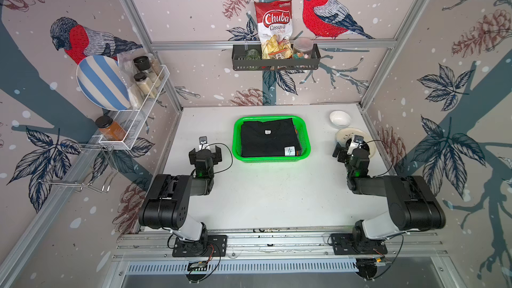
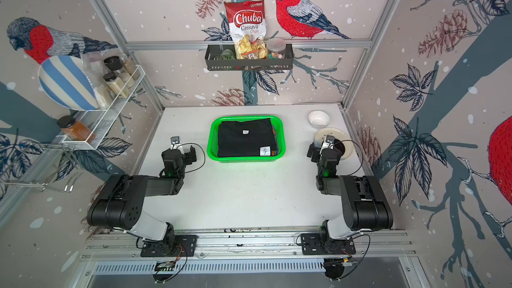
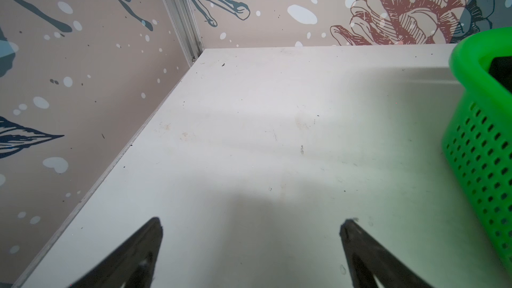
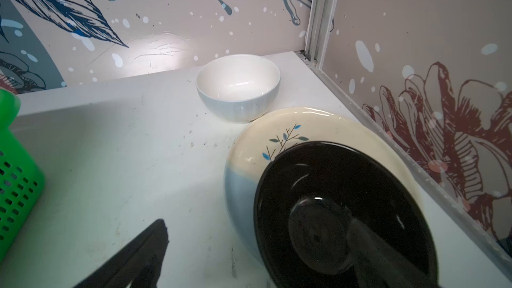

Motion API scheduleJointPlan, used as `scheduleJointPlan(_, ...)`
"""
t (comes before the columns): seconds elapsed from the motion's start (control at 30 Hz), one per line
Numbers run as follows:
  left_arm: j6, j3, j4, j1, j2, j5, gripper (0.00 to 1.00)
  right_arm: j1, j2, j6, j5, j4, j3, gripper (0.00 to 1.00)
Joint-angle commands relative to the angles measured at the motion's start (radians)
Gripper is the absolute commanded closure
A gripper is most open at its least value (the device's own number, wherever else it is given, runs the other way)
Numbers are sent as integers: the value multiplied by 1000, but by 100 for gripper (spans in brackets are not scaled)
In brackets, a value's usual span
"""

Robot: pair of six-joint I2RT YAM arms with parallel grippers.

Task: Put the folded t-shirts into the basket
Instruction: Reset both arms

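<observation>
One shirt is all you can see plainly: the black folded t-shirt [image 1: 267,137] lies flat in the green basket [image 1: 236,139], filling most of it, with its white paper tag [image 1: 289,150] at the near right corner. Along that shirt's right edge, in both top views, thin slivers of other cloth peek out from under it, one of them orange-looking [image 2: 273,152]. I judge the other two shirts to be stacked below, though you cannot confirm the grey-blue one or how neatly either lies. No shirt lies on the white surface [image 1: 277,195], so the task looks finished. Your left hand [image 3: 250,221] hovers over bare surface just left of the basket, fingers spread wide and holding nothing. Your right hand [image 4: 257,225] is likewise spread and empty, right of the basket, above a black dish [image 4: 346,189] that sits on a cream plate [image 4: 304,123], with a white bowl [image 4: 238,87] just beyond. One finger of the right hand is blurred in its wrist view, and each wrist view shows only a corner of the basket.
</observation>
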Motion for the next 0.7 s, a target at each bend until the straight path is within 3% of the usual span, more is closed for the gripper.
scheduleJointPlan(0.0, -3, 5, -3, -2, -2, -8, 1, 4, -2, 11, 10, -20, 6, 0)
scheduleJointPlan(0.23, -2, 3, -3, -1, -2, -3, 1, 4, -4, 12, 11, -24, 7, 0)
scheduleJointPlan(0.33, 24, 1, -2, -2, -4, 64, 2, 4, -4, 12, 11, -24, 7, 0)
scheduleJointPlan(0.67, 17, 11, -15, -1, 0, 49, 2, 4, -4, 11, 11, -25, 6, 0)
